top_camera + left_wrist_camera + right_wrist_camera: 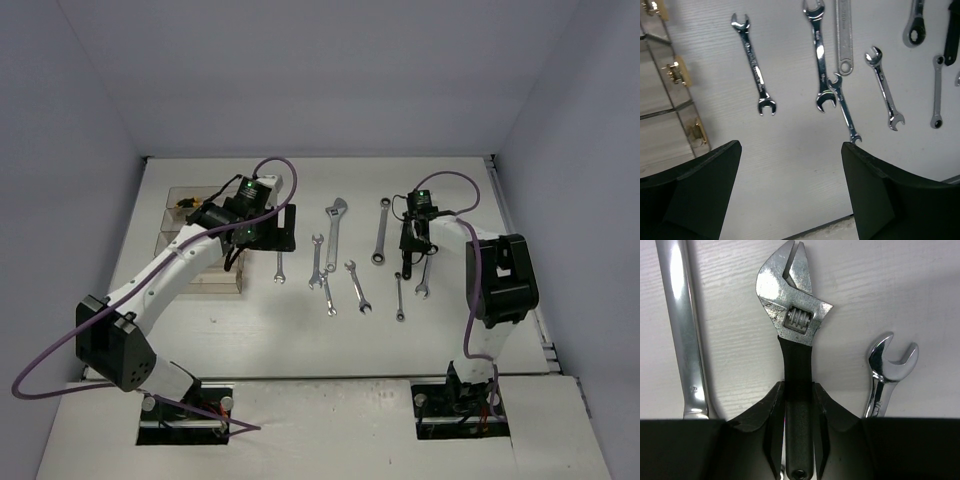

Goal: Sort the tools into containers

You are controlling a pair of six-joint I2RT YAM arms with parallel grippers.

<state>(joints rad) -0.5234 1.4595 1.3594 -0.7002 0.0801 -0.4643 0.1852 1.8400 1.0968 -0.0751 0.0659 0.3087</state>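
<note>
From above, we see many wrenches (331, 225) lying loose on the table (250, 340), outside the containers (175, 230) (their contents we cannot make out). Left wrist: the left gripper (790, 150) gapes wide, empty. Right wrist: the right gripper (799, 390) pinches the black-handled adjustable wrench (792, 315), not yet lifted.

Soft, even overhead light keeps the white table (300, 340) bright, with only faint, short shadows beside the tools at its middle. The left wrist view shows glare streaks along the chrome wrenches (821, 60). The right wrist view is sharp on the black-handled wrench (792, 310), its soft shadow falling rightward, and the bottom of that view sinks into featureless black.
</note>
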